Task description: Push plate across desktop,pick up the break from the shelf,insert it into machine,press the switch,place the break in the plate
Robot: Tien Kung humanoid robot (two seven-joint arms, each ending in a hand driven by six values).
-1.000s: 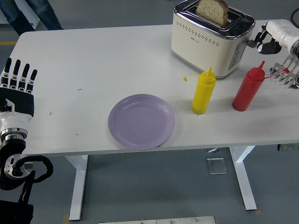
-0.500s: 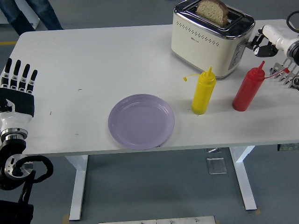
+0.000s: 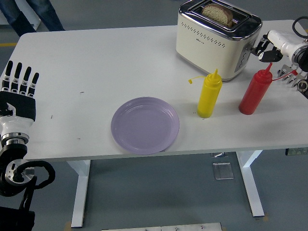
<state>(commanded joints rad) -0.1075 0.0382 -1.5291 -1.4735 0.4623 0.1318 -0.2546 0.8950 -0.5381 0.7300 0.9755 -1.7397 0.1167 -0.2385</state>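
A cream toaster (image 3: 211, 41) stands at the table's far right. A slice of brown bread (image 3: 217, 13) sits low in its slot. A purple plate (image 3: 145, 125) lies near the table's front edge. My right hand (image 3: 263, 48) is at the toaster's right end, fingers curled against the lever side. My left hand (image 3: 19, 84) rests at the left edge, fingers straight and holding nothing.
A yellow squeeze bottle (image 3: 209, 94) and a red squeeze bottle (image 3: 254, 91) stand in front of the toaster. A metal rack (image 3: 294, 77) shows at the right edge. A person's legs (image 3: 33, 14) are at the far left.
The bread has sunk down into the toaster slot. My right hand has moved left and down against the toaster's end. The left hand has not moved.
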